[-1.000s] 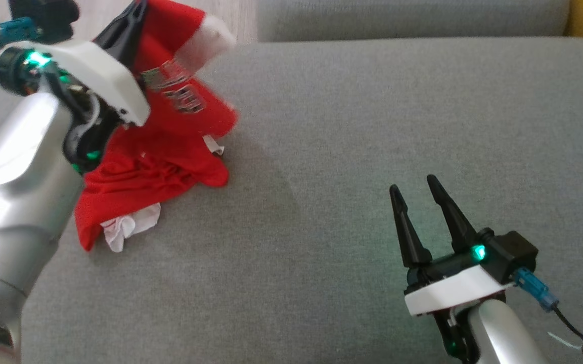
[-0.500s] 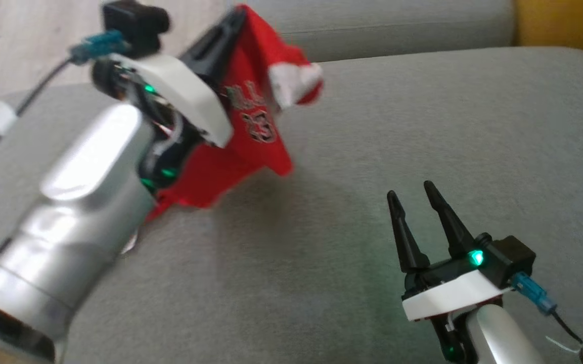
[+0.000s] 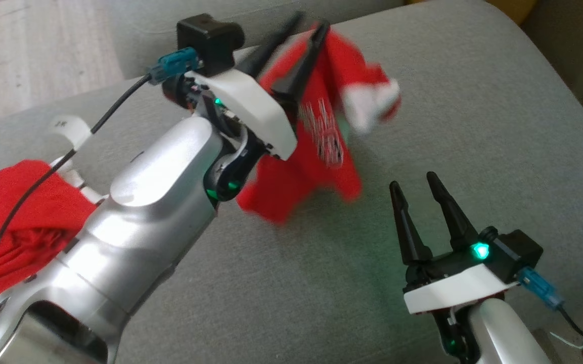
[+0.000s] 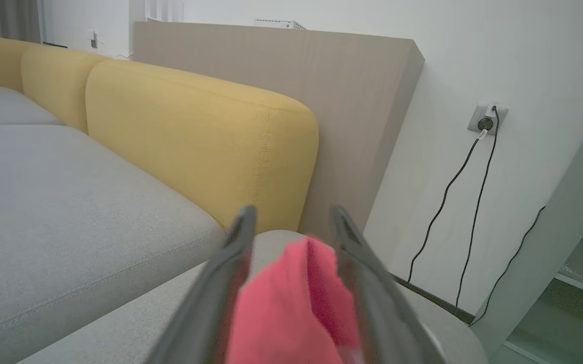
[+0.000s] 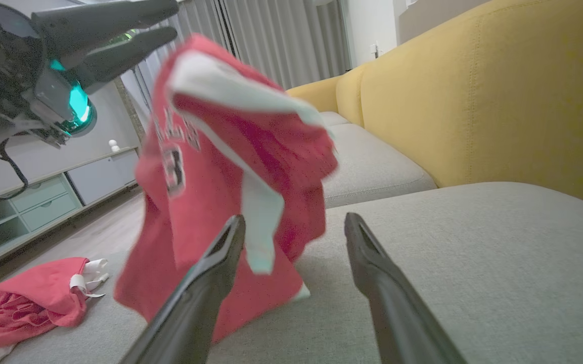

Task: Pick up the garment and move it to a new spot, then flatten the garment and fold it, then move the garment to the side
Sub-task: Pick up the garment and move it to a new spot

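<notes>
Fingers (image 3: 304, 63) of the left gripper (image 3: 311, 21) stand well parted, raised over the far middle of the grey seat cushion (image 3: 473, 126). The red garment (image 3: 321, 167) hangs blurred just beside and below them, its white-trimmed part flung out to the right and its lower hem close over the cushion. Whether any cloth is caught on a finger I cannot tell.

The right gripper (image 3: 412, 182) sits near right, fingers wide apart with nothing in them, and the garment is just to its far left. Bare cushion runs right as far as its rounded edge. At the left a second red garment (image 3: 13, 217) lies bunched, with wood floor (image 3: 28, 50) beyond.

The left wrist view puts the garment (image 4: 291, 303) between that gripper's (image 4: 294, 210) spread fingers, and adds a yellow backrest (image 4: 195, 141) and a wall socket (image 4: 486, 119). The right wrist view shows the garment's (image 5: 205, 192) printed number, with the left gripper (image 5: 175, 19) up to its left.
</notes>
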Tool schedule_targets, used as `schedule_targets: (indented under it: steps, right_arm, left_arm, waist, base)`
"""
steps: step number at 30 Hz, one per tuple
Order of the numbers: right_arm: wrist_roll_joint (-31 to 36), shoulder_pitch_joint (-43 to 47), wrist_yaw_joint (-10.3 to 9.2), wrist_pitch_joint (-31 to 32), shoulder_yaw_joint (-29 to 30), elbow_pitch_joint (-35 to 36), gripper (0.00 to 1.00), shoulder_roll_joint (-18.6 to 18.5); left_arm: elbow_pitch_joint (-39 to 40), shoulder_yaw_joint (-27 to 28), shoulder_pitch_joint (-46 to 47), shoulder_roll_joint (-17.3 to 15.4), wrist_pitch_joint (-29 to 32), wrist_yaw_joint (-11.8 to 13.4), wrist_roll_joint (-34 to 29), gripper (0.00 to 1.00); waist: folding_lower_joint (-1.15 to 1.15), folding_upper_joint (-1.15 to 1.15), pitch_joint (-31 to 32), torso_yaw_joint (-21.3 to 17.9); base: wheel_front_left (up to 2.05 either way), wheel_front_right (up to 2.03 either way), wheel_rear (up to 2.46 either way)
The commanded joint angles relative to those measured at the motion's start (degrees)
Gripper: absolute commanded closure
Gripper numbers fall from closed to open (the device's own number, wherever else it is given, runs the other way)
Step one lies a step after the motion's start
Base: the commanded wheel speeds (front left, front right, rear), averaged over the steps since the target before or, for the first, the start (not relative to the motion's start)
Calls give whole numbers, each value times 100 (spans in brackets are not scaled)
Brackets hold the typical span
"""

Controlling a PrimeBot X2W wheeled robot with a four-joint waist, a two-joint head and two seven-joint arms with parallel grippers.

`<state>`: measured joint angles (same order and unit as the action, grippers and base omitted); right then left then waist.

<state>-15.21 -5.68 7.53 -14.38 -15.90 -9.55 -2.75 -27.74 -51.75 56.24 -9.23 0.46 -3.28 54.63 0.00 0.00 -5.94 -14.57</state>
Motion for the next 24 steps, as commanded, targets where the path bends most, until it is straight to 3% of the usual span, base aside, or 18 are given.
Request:
schedule_targets:
  steps: [1,6,10,14,19,24]
  right_arm:
    - [-21,-223,-4,-62,-100,211,0,-12]
    - [50,-139,-4,-62,61,219,0,-12]
    - [222,-63,-4,-62,161,203,0,-12]
    - [378,-7,-4,-62,318,193,0,-12]
    - [542,147,-4,-62,497,154,0,-12]
    - [665,341,-4,-62,506,78,0,-12]
  left_arm:
    - [29,217,319,-158,-99,25,-36,0]
    - [-335,233,118,-308,-418,-38,-89,0]
    - [-435,203,-129,-527,-659,-170,-106,0]
    - [-422,247,-492,-817,-1049,-145,-181,0]
    - [-143,260,-1229,-1174,-1406,67,-373,0]
    - [379,547,-2150,-1397,-1534,467,-530,0]
  waist:
    - [0,0,-8,-45]
    - [0,0,100,206]
    - [0,0,200,601]
    - [0,0,327,1017]
    - [0,0,523,1503]
    - [0,0,644,1775]
  base:
    - [0,0,0]
    - [0,0,0]
    - [0,0,0]
    - [0,0,0]
    - [0,0,0]
    - [0,0,0]
